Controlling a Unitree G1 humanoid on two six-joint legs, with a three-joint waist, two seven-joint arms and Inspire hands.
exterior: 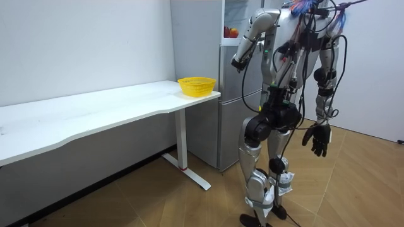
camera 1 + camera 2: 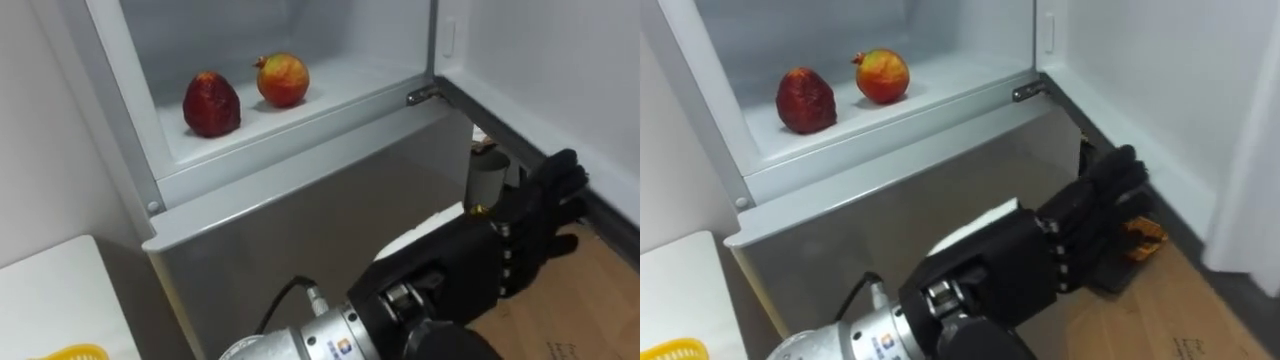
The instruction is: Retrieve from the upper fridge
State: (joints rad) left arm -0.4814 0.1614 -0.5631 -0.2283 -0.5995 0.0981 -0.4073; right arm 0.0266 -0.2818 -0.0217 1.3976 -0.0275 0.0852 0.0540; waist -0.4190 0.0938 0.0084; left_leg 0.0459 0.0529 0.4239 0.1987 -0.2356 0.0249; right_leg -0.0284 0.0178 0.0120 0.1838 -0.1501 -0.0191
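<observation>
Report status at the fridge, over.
Left hand open, empty, below the upper compartment. Right hand open at side. Dark red fruit and pomegranate inside, untouched. Nothing blocking.

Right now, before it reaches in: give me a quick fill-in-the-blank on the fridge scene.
1. On the upper fridge shelf lie ___ fruits, a dark red fruit and a red-yellow fruit.
2. The left hand, open and lower than the shelf, holds ___.
3. The basket on the white table is ___ in colour.

Missing words: two; nothing; yellow.
</observation>
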